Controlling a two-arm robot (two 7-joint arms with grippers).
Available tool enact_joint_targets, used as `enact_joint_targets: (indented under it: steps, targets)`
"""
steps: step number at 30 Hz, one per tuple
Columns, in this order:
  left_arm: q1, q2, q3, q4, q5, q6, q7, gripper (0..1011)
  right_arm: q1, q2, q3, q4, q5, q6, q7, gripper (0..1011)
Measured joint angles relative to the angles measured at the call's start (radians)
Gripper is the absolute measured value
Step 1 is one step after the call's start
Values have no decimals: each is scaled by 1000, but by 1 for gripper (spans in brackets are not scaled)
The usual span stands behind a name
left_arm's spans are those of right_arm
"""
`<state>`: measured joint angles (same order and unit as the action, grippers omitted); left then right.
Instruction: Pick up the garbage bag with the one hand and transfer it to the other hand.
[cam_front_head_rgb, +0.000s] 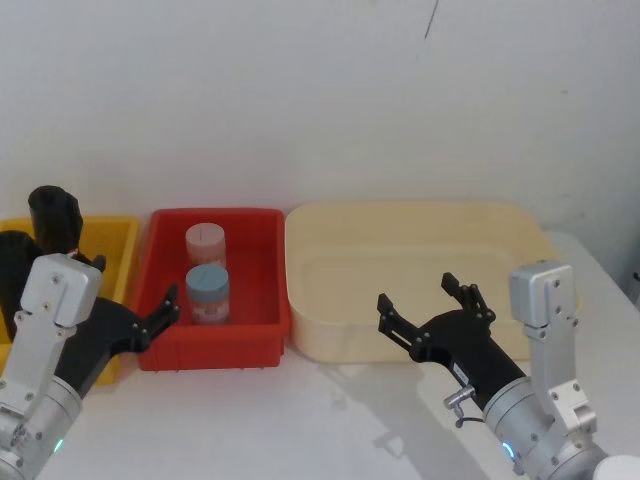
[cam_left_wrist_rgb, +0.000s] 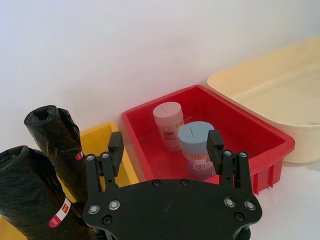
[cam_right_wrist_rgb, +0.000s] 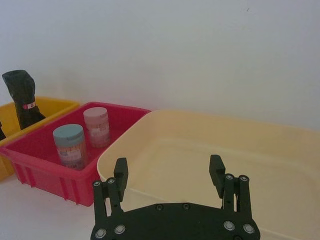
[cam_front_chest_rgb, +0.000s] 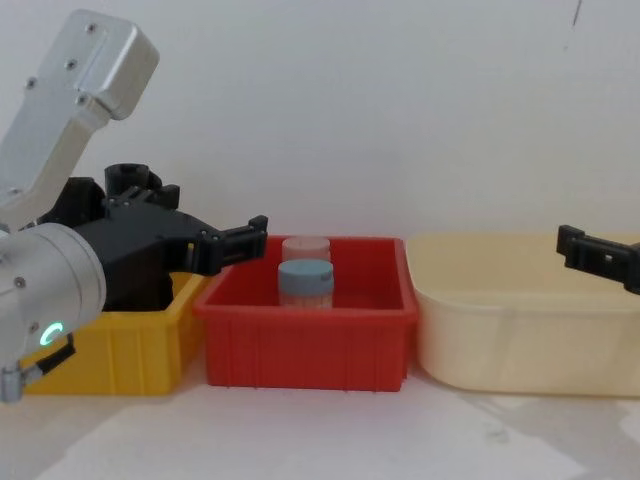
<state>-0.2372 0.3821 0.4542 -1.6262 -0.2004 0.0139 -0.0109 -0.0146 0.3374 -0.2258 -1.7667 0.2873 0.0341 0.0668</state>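
Left gripper (cam_left_wrist_rgb: 165, 145) and right gripper (cam_right_wrist_rgb: 168, 167): black fingers spread apart, empty. Standing in glossy yellow bin (cam_left_wrist_rgb: 102, 132): crinkly black garbage bag (cam_left_wrist_rgb: 30, 195), red-and-white band, beside second black roll (cam_left_wrist_rgb: 55, 135). In red bin (cam_left_wrist_rgb: 270, 145): blue-lidded jar (cam_left_wrist_rgb: 197, 150), then pink-lidded jar (cam_left_wrist_rgb: 168, 120).

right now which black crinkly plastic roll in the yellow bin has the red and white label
The black crinkly roll nearer the robot, beside the open left gripper. The roll behind it bears only a small red mark.
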Motion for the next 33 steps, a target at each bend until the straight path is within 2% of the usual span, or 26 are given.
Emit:
enact_joint_targets:
  steps: [33]
  targets:
    - [0, 0, 0, 0, 0, 0, 0, 1001, 0, 0, 0, 0, 0, 0, 0, 1000]
